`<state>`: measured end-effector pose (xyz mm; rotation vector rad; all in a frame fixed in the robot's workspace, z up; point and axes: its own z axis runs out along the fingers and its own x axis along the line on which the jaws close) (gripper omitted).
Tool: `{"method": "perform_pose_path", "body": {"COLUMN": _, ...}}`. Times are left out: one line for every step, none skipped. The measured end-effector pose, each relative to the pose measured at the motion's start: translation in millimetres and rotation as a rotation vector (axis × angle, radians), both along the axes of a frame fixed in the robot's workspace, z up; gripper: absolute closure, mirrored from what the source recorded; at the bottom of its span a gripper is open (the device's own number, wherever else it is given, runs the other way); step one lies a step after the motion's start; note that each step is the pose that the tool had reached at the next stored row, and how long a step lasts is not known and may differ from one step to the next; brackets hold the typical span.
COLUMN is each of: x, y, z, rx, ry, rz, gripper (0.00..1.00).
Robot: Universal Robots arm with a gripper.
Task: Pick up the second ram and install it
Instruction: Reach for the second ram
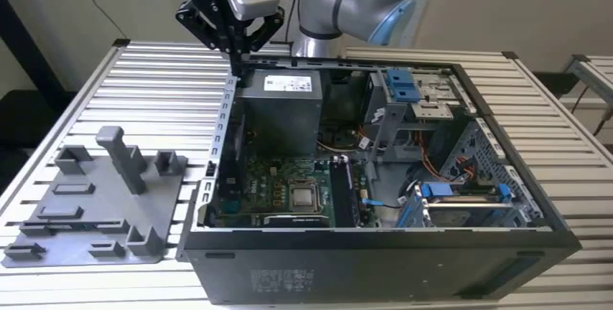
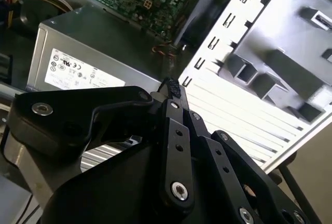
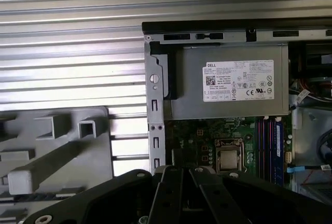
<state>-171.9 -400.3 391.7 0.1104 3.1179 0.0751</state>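
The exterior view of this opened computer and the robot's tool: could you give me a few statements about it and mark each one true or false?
1. The computer case lies on its side with the panel off and its insides showing. True.
2. The tool is deep inside the case. False: it hangs above the case's far corner at the exterior view's left, by the power supply.
3. The grey holder plate lies at the exterior view's right of the case. False: it lies at the left.
4. The tool is shut. True.
5. The table has a smooth glass top. False: it is made of ribbed metal slats.
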Motion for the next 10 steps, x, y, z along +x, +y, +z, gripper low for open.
{"method": "perform_pose_path", "body": {"x": -0.9, "y": 0.0, "z": 0.0, "rx": 0.0, "ry": 0.0, "rz": 0.0, "gripper": 0.89}}
{"method": "perform_pose_path", "body": {"x": -1.8, "y": -0.1, "z": 0.0, "rx": -0.0001, "ry": 0.0001, "rz": 0.0, "gripper": 0.89}}
{"method": "perform_pose_path", "body": {"x": -2.8, "y": -0.1, "z": 0.0, "rx": -0.0001, "ry": 0.0, "rz": 0.0, "gripper": 0.89}}
{"method": "perform_pose_path", "body": {"x": -3.6, "y": -0.1, "z": 0.0, "rx": -0.0001, "ry": 0.0, "rz": 0.0, "gripper": 0.89}}
{"method": "perform_pose_path", "body": {"x": -4.5, "y": -0.1, "z": 0.0, "rx": 0.0, "ry": 0.0001, "rz": 0.0, "gripper": 0.89}}
{"method": "perform_pose_path", "body": {"x": -5.4, "y": -0.1, "z": -0.1, "rx": -0.0001, "ry": 0.0001, "rz": 0.0, "gripper": 0.89}}
{"method": "perform_pose_path", "body": {"x": -6.3, "y": -0.1, "z": -0.1, "rx": -0.0001, "ry": 0.0001, "rz": 0.0, "gripper": 0.89}}
{"method": "perform_pose_path", "body": {"x": -7.2, "y": -0.2, "z": -0.1, "rx": -0.0001, "ry": 0.0001, "rz": 0.0, "gripper": 0.89}}
{"method": "perform_pose_path", "body": {"x": -8.1, "y": -0.2, "z": -0.1, "rx": 0.0, "ry": 0.0, "rz": 0.0, "gripper": 0.89}}
{"method": "perform_pose_path", "body": {"x": -9.1, "y": -0.2, "z": -0.2, "rx": -0.0001, "ry": 0.0, "rz": 0.0, "gripper": 0.89}}
